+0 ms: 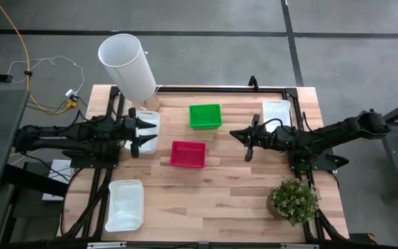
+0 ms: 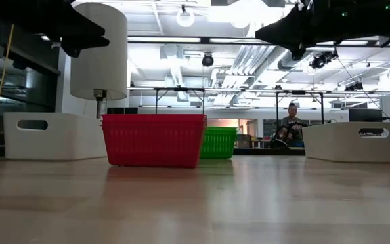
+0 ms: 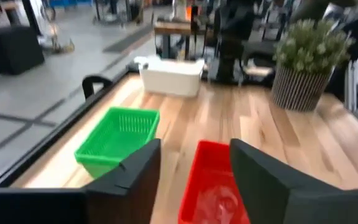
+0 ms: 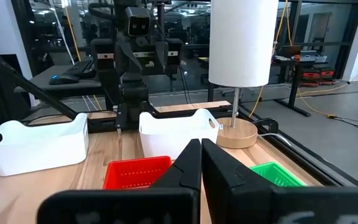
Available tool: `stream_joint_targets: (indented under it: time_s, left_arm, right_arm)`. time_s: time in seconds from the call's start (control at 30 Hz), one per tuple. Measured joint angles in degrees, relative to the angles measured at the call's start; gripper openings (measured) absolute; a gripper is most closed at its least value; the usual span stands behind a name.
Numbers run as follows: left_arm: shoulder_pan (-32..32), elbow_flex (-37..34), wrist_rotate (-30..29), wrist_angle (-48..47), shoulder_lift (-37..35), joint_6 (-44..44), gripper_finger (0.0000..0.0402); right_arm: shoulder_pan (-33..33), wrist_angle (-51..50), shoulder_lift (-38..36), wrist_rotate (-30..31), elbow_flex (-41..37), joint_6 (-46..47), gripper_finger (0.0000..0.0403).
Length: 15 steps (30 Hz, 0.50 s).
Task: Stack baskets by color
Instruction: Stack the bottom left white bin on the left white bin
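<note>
The left tool hangs over a white basket at the counter's left edge, its fingers spread apart and holding nothing. The right tool hovers above bare wood right of centre, fingers pressed together, empty. Between them sit a red basket and, just behind it, a green basket. Two more white baskets stand at the near-left corner and far right.

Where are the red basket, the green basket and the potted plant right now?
red basket (image 1: pixel 187 153): high view, on its open middle.
green basket (image 1: pixel 205 115): high view, on its inner floor.
potted plant (image 1: pixel 294 199): high view, on the middle of its foliage.
</note>
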Motion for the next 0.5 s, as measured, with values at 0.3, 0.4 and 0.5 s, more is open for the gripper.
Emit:
stream_joint_targets:
  time_s: [0.3, 0.4, 0.5]
  left_arm:
    - [-4.8, 10.6, -6.1, -20.4, 8.6, -11.2, 0.0210]
    - [-6.9, 12.8, -1.2, -24.5, 11.9, -14.6, 0.0206]
    - [-10.0, 15.0, 8.9, -24.0, 13.8, -18.4, 0.0202]
  right_arm:
    - [0.0, -1.8, 0.0, 0.0, 0.0, 0.4, 0.0000]
    - [0.0, -2.9, 0.0, 0.0, 0.0, 0.4, 0.0000]
    - [0.0, -3.4, 0.0, 0.0, 0.0, 0.4, 0.0000]
